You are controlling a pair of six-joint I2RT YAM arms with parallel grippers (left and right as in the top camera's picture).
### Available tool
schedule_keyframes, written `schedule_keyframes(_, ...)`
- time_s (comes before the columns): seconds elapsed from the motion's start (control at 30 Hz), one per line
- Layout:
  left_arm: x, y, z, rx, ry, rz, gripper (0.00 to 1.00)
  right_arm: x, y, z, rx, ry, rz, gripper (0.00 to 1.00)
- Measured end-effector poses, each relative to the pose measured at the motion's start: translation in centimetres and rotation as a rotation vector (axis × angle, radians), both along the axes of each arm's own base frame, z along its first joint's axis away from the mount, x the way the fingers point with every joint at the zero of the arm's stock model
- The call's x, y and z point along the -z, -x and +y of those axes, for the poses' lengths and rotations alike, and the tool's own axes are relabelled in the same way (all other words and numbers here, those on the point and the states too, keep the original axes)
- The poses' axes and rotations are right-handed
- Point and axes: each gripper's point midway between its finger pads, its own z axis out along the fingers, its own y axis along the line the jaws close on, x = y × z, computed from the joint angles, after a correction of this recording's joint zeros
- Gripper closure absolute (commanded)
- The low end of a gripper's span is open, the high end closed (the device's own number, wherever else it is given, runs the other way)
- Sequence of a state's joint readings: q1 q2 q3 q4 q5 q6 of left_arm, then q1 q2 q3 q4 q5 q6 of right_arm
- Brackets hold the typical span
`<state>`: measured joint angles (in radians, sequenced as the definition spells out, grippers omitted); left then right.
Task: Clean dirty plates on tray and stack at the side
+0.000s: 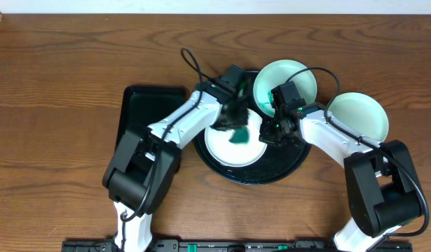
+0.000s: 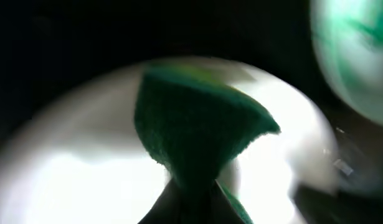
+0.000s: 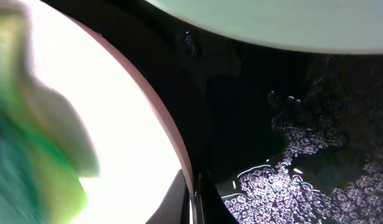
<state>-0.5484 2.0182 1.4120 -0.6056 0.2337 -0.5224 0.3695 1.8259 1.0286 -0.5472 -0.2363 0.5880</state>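
A white plate [image 1: 226, 152] lies on the round black tray [image 1: 271, 175]. My left gripper [image 1: 236, 126] is shut on a green sponge [image 1: 240, 134] and presses it on the plate. In the left wrist view the sponge [image 2: 191, 124] sticks out of the jaws [image 2: 194, 208] over the white plate [image 2: 85, 174]. My right gripper [image 1: 270, 130] is shut on the white plate's right rim; the right wrist view shows the jaws [image 3: 194, 199] pinching that rim [image 3: 172, 143]. One mint-green plate [image 1: 285, 82] with dark smears overlaps the tray's back edge. Another mint-green plate [image 1: 357, 115] sits on the wood at the right.
A rectangular black tray [image 1: 148, 112] lies on the table to the left of the round tray, under my left arm. The round tray's floor is wet with beads of water [image 3: 316, 180]. Brown wood tabletop [image 1: 68, 84] surrounds everything.
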Motion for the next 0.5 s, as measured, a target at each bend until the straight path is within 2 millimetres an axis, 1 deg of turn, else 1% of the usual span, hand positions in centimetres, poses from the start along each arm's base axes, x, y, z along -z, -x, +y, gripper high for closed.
schedule_keyframes(0.07, 0.3, -0.3, 2.0, -0.033, -0.072, -0.001, 0.93, 0.0, 0.0, 0.0, 0.0, 0.0, 0.0, 0.99)
schedule_keyframes(0.1, 0.5, -0.2, 3.0, -0.048, -0.114, 0.006, 0.93, 0.0, 0.0, 0.0, 0.0, 0.0, 0.0, 0.99)
schedule_keyframes(0.2, 0.3, 0.4, 5.2, -0.071, -0.206, 0.04, 0.93, 0.0, 0.0, 0.0, -0.001, 0.0, 0.0, 0.99)
schedule_keyframes(0.27, -0.1, 0.8, 6.2, -0.083, -0.236, 0.071, 0.93, 0.0, 0.0, 0.0, -0.001, 0.0, 0.0, 0.99)
schedule_keyframes(0.37, -1.1, 0.7, 6.8, -0.097, -0.238, 0.089, 0.93, 0.0, 0.0, 0.1, -0.002, -0.003, 0.0, 0.99)
schedule_keyframes(0.43, -2.9, 0.2, 7.4, -0.101, -0.226, 0.077, 0.93, 0.0, 0.0, 0.1, -0.005, -0.003, 0.0, 0.99)
schedule_keyframes(0.5, -5.5, -0.7, 8.2, -0.12, -0.203, 0.033, 0.93, 0.0, 0.0, 0.1, -0.014, -0.002, -0.002, 0.99)
